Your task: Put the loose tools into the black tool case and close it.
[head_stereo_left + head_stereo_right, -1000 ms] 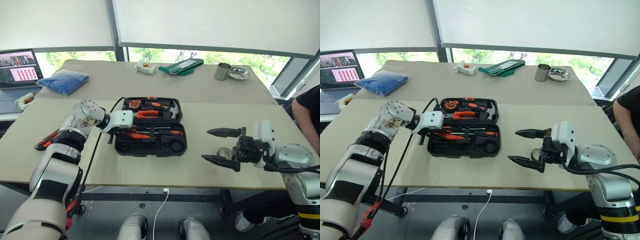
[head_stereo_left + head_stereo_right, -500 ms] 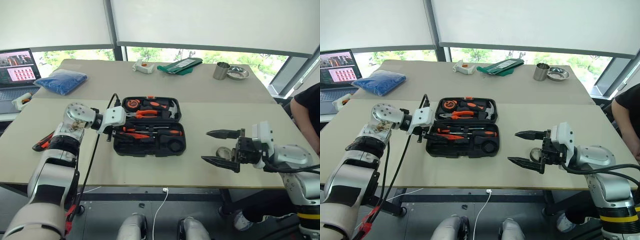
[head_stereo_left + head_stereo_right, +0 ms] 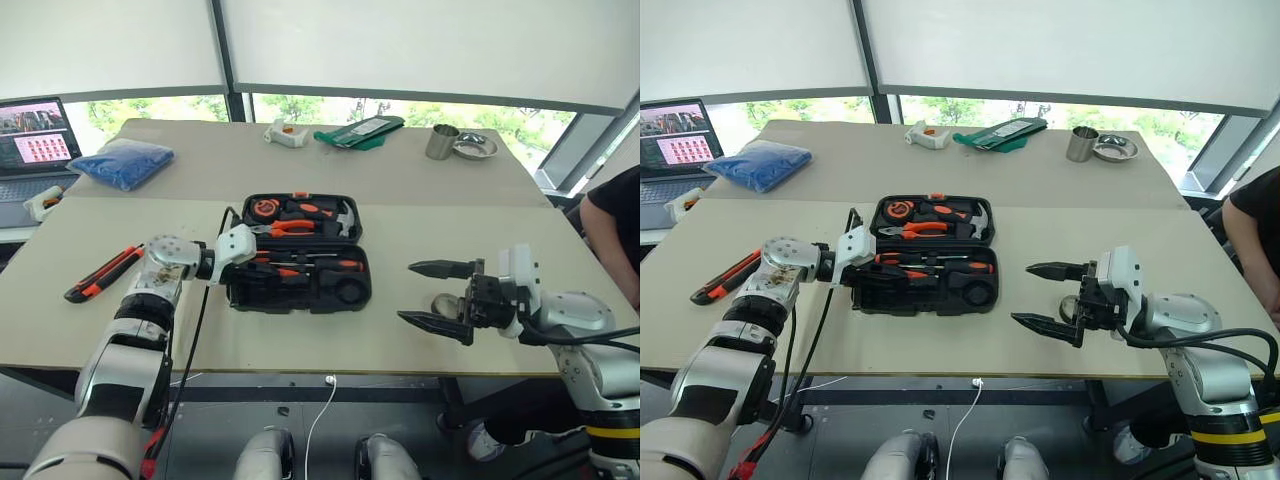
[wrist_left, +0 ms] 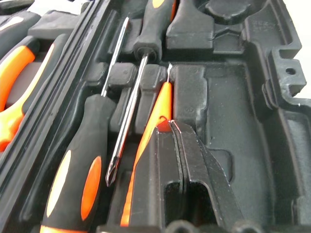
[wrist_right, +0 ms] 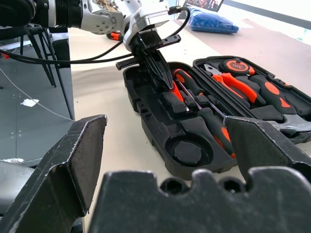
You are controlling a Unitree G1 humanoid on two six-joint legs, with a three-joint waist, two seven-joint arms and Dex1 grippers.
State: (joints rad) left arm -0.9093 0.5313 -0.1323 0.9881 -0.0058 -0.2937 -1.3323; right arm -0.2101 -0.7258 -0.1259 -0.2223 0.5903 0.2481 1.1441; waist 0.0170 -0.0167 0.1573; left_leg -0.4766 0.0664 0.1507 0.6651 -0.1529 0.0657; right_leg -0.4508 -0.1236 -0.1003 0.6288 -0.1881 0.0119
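The black tool case lies open in the middle of the table. Its near half holds two black-and-orange screwdrivers and a small all-orange screwdriver. My left gripper is shut at the case's left end, its tips resting on the orange screwdriver. The orange-black utility knife lies on the table left of that arm. My right gripper hangs open to the right of the case, level and pointing at it. A small tape roll sits on the table, partly hidden behind its fingers.
The case's far half holds pliers, a hammer and a tape measure. At the back are a blue bag, a laptop, a green pouch, a metal cup and a bowl. A person sits at the right edge.
My left gripper's fingers have closed and the hand has sunk onto the near-left part of the case. The lowered arm no longer covers the utility knife. The right gripper has kept still.
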